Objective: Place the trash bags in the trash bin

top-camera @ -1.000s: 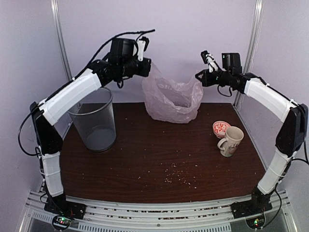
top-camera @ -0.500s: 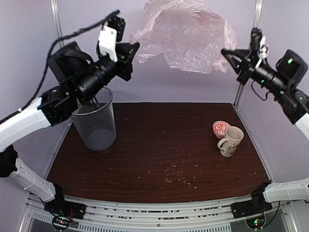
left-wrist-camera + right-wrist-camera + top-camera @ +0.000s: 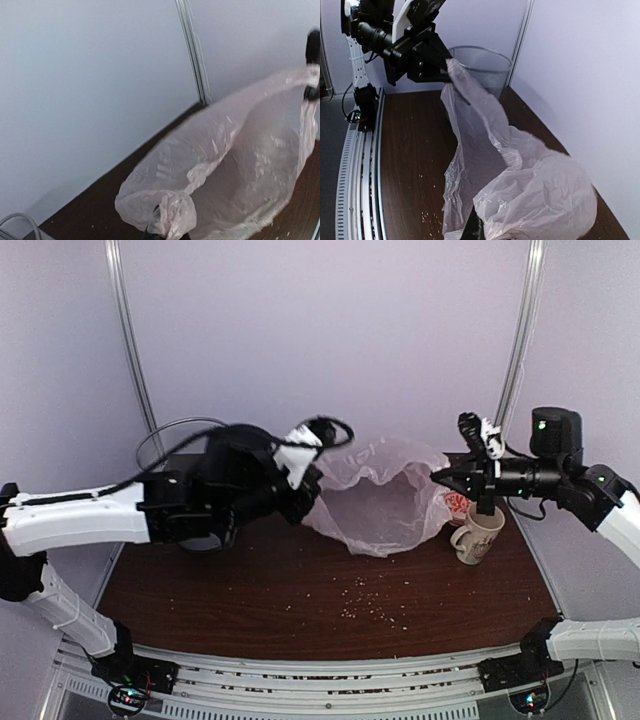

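— How many bags?
— One trash bag (image 3: 385, 502), hanging over the table between two grippers. The left gripper (image 3: 312, 483) is closed on its 9 o'clock edge, the right gripper (image 3: 441, 477) on its 3 o'clock edge.
— And bins?
— One trash bin (image 3: 487, 70), at 9 o'clock of the bag; one mug (image 3: 480, 532) at 4 o'clock.

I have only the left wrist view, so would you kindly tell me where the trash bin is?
Observer: The trash bin stands just beyond the left gripper, on the trash bag's left side.
Operator: Thank you. Is it upright?
Observer: Yes, it is upright, with its open mouth facing up.
Operator: Is anything close by on the other side?
Observer: A cream mug stands on the table near the right gripper.
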You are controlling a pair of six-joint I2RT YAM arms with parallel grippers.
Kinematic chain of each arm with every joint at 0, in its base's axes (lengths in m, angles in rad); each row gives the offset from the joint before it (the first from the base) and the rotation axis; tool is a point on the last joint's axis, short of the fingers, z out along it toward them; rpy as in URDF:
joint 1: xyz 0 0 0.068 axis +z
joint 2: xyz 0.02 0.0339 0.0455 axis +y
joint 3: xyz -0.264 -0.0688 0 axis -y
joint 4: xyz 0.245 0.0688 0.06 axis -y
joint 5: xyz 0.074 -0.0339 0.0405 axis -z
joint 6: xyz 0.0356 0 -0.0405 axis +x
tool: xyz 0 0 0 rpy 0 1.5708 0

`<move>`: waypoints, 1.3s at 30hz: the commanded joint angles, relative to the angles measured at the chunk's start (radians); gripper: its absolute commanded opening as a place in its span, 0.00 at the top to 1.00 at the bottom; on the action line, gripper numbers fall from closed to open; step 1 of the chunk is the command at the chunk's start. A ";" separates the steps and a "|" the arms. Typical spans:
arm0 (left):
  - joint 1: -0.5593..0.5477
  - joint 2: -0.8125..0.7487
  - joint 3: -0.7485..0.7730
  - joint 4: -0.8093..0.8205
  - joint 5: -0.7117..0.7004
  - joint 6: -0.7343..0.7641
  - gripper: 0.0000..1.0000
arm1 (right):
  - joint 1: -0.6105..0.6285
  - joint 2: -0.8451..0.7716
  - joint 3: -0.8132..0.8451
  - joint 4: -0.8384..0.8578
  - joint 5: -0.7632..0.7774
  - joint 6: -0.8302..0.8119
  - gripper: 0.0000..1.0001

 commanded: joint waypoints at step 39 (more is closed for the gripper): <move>0.187 0.025 0.137 0.710 0.040 0.351 1.00 | -0.044 0.470 0.718 0.171 0.260 0.079 1.00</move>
